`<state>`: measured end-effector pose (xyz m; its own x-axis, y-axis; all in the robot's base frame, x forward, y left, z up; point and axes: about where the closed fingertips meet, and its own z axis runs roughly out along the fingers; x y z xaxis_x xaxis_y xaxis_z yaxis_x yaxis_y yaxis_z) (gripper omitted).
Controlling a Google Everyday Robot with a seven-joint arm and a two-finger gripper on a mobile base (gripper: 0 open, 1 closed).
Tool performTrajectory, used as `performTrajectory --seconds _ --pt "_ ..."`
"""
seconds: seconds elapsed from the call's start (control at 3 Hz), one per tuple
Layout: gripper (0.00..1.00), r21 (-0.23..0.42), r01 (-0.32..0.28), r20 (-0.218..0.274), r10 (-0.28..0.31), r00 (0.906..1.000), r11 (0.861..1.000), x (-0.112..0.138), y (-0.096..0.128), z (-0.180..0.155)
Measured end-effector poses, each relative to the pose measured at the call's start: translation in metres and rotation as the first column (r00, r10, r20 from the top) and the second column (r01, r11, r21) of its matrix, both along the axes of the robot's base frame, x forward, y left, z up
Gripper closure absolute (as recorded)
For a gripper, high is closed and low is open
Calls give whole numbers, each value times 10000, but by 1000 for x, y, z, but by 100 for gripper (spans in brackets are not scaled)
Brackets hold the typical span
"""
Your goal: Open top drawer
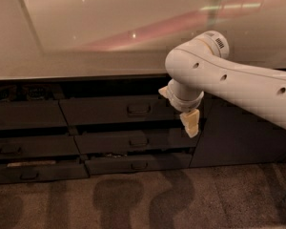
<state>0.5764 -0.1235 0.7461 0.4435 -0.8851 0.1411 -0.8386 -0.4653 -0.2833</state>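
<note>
Top drawer [105, 111]: widest dark front in the upper row, directly under pale countertop [86, 42]; looks shut. Probably rigid and fairly heavy, sliding straight out on runners; best hooked at small centred bar handle [138, 109]. Gripper [176, 108] before drawer's right end, beside handle, apart from it; pale fingers [189, 123] spread, holding nothing.

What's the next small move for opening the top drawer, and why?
Probably shift the gripper left toward the bar handle of the top drawer. The gripper hangs in front of the drawer's right end, clearly off to the side of the centred handle.
</note>
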Motion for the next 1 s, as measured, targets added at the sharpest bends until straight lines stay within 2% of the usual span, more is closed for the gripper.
performTrajectory --seconds 0.33,0.67,1.0 --pt "0 511 -284 -158 293 9994 9983 -1 1 -2" --pt "0 2206 -664 -261 739 9969 9731 6 0 -7" --pt "0 2721 -1032 -306 1158 9928 9567 -1 5 -5"
